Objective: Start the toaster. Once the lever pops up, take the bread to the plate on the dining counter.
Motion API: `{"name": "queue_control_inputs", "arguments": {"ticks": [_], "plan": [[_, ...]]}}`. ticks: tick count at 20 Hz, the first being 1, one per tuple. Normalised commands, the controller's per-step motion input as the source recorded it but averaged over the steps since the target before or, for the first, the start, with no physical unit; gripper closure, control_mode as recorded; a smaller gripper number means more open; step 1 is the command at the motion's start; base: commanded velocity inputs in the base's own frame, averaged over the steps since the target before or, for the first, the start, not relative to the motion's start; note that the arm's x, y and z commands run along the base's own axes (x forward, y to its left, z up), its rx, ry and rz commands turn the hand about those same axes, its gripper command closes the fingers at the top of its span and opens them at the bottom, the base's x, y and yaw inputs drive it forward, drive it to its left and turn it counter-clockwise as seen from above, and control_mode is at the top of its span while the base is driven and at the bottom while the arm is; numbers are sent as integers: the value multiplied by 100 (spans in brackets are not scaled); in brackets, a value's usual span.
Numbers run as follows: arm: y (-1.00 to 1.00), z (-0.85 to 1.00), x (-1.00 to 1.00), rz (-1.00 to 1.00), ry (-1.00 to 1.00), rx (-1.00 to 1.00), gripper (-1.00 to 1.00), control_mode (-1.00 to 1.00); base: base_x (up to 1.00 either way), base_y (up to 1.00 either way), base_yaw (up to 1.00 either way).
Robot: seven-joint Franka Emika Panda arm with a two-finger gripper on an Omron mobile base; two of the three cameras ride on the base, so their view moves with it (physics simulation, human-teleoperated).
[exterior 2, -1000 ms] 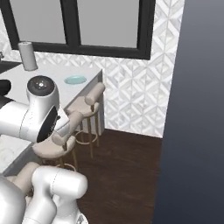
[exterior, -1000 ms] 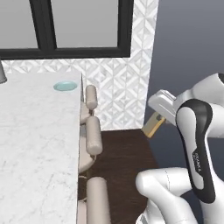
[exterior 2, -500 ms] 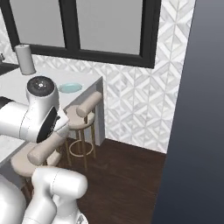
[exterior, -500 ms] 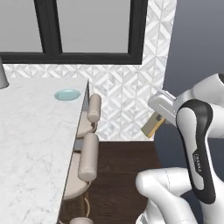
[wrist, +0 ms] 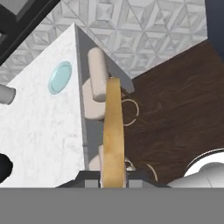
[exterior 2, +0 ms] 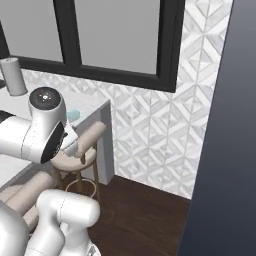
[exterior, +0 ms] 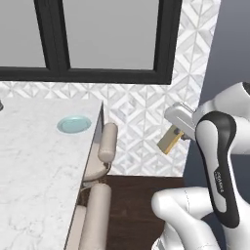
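Observation:
My gripper (exterior: 176, 132) is shut on the bread (exterior: 169, 141), a thin tan slice that hangs tilted in the air to the right of the dining counter (exterior: 34, 161). Seen edge-on in the hand view, the bread (wrist: 113, 131) runs up from the gripper (wrist: 113, 177). The pale blue-green plate (exterior: 74, 124) lies bare near the counter's far right corner, well to the left of the slice and lower. The plate (wrist: 59, 77) sits at the upper left of the hand view and peeks out behind my arm (exterior 2: 73, 114) in the right base view. The toaster is out of view.
Beige stools (exterior: 106, 142) (wrist: 98, 70) line the counter's right edge over a dark wood floor (wrist: 175, 100). A patterned white wall (exterior: 141, 112) and a black-framed window stand behind. A grey cylinder (exterior 2: 13, 76) stands at the counter's far left.
The whole picture has shifted, so the base has driven closer: the counter corner and plate are now nearer and larger. The bread stays in the shut gripper.

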Motion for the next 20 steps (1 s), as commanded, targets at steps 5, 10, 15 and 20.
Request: {"name": "queue_control_inputs", "arguments": {"ticks": [5,10,15,20], "plan": [[0,0,0,0,0,0,100,100,86,-11,15],[0,0,0,0,0,0,100,100,86,0,24],[0,0,0,0,0,0,100,100,62,3,37],[0,0,0,0,0,0,100,100,27,5,54]]}}
